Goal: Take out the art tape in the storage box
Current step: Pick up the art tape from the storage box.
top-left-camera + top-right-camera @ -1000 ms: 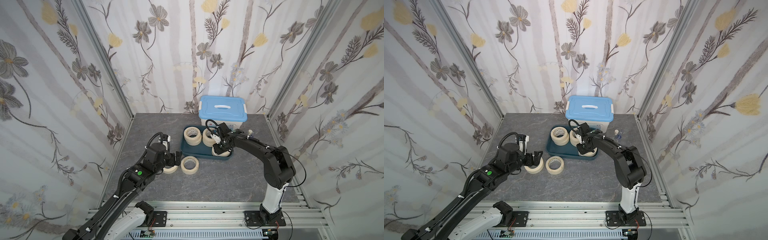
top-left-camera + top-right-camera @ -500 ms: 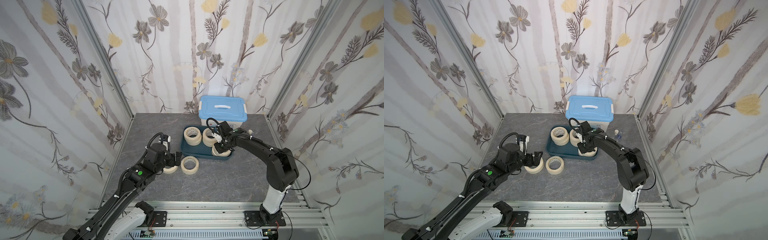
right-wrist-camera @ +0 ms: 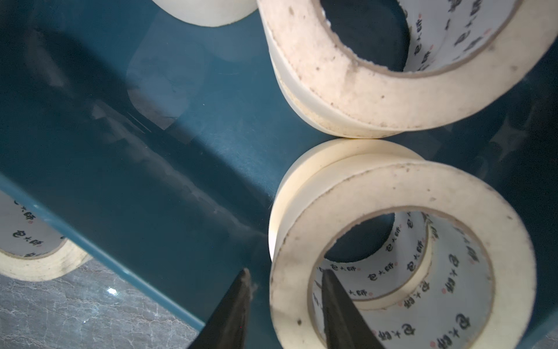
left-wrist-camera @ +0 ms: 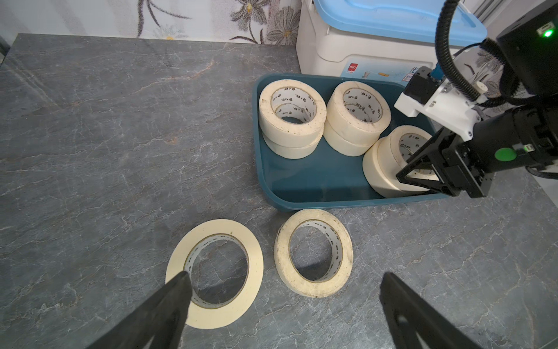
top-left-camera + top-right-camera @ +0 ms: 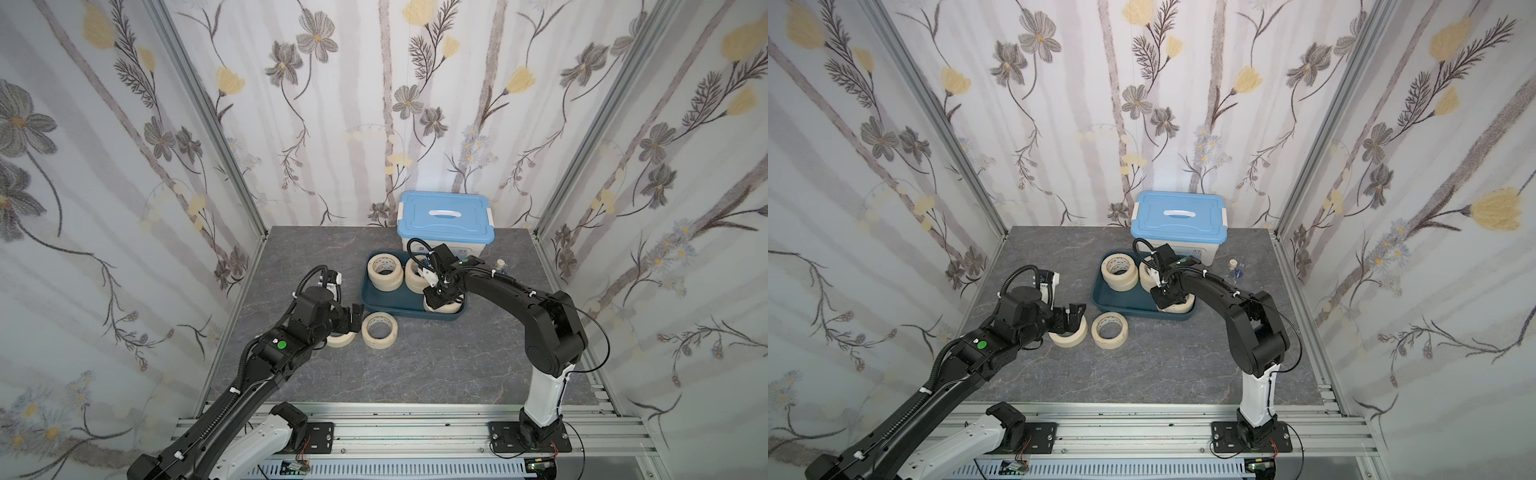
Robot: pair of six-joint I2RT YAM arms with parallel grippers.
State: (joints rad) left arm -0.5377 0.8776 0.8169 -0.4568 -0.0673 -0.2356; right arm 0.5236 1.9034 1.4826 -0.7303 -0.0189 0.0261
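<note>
Cream tape ring [image 3: 392, 193] straddled by parted right pincer [image 3: 285, 273]; left pincer [image 4: 285, 276] wide apart.

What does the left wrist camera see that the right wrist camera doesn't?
Only the left wrist camera: the white bin and the farther loose roll on the table. Only the right wrist camera: close up, the right gripper straddling the top roll, one finger inside its hole. Both: the storage box, its tape stacks, and the loose roll beside the box.

R pincer [image 3: 287, 273] astride tape roll [image 3: 377, 187] wall, unclamped.
</note>
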